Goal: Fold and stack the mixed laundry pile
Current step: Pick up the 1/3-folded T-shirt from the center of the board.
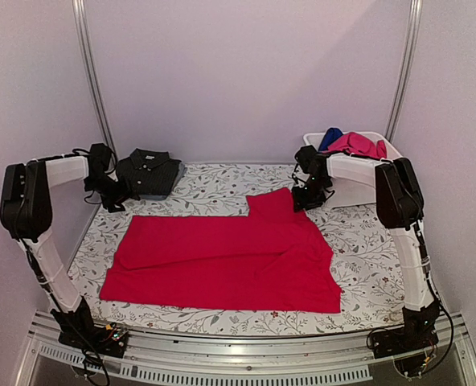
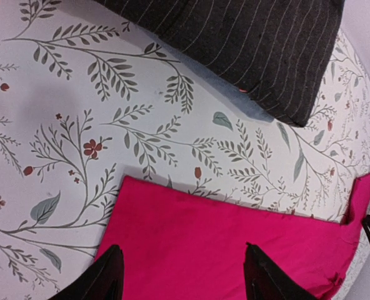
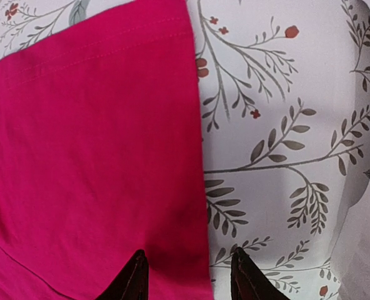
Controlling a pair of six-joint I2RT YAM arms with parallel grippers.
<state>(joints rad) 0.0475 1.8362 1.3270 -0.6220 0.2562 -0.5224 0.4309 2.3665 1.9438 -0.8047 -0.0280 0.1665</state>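
Floral leaf-patterned cloth (image 1: 367, 241) covers the table. Spread flat across its middle lies the red tee (image 1: 222, 261), one sleeve reaching toward the far right. At the far right corner stands the white tub (image 1: 354, 193). At the far left, a folded charcoal polo (image 1: 149, 173) sits on another folded, grey-blue garment. A magenta-pink garment (image 1: 359, 145) and a smaller royal blue one (image 1: 330, 138) are heaped in the tub. The left gripper (image 2: 182, 250) hangs over the tee's far left corner, fingers wide apart and empty. The right gripper (image 3: 188, 252) straddles the sleeve's edge, fingers parted, pinching nothing.
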